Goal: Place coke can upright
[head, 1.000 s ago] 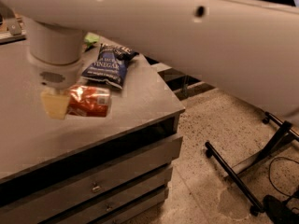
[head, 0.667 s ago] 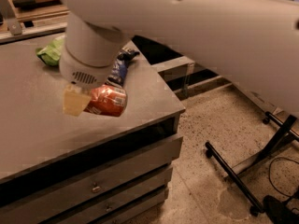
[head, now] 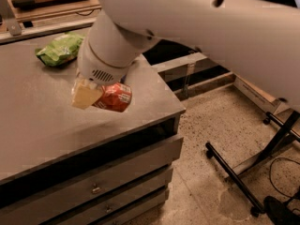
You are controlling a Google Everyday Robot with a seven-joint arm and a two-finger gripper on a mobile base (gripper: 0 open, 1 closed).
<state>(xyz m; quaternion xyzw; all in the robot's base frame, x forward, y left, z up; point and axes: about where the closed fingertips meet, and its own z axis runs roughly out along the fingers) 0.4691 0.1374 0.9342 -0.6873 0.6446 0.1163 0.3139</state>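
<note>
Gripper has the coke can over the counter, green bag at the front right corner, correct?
Not quite. The camera view shows the green bag at the counter's back left. The gripper does hold the coke can over the counter.

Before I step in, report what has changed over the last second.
The gripper has carried the coke can to the right in the picture, toward the table's right edge. It has gripped the can throughout, with the can lying on its side. The arm swung with it, uncovering the green bag. Table and green bag have not moved.
</note>
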